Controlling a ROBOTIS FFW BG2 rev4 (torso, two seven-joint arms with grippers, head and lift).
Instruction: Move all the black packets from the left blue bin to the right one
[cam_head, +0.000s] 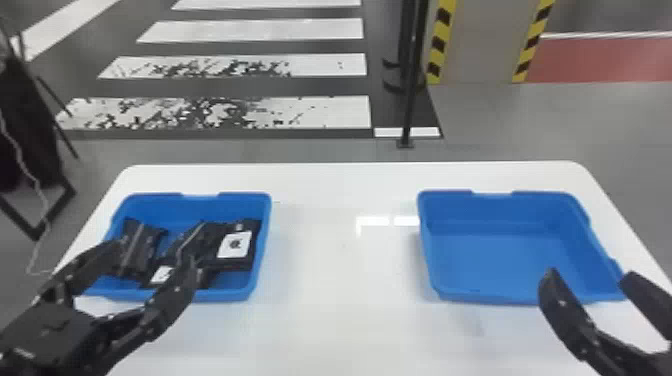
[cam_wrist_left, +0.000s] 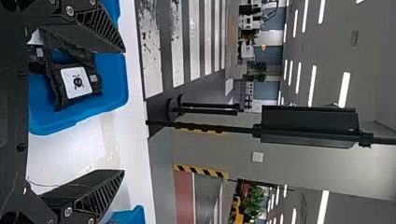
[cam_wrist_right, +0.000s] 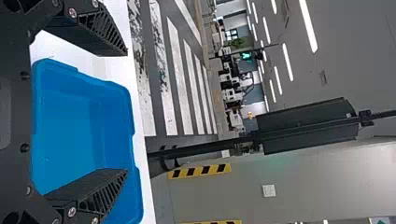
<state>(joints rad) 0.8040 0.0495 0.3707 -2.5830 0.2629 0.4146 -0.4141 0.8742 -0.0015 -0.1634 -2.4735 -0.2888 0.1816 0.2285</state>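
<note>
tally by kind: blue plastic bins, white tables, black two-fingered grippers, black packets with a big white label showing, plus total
Blue plastic bins: 2
White table: 1
Black two-fingered grippers: 2
Black packets, white label showing: 2
Total: 7

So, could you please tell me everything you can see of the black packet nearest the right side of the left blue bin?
The black packet looks like soft, wrinkled plastic. Its upward face carries a white label with a dark emblem, plus a smaller pale patch. It lies inside the left blue bin, close beside another black packet; the left gripper is not touching it.
</note>
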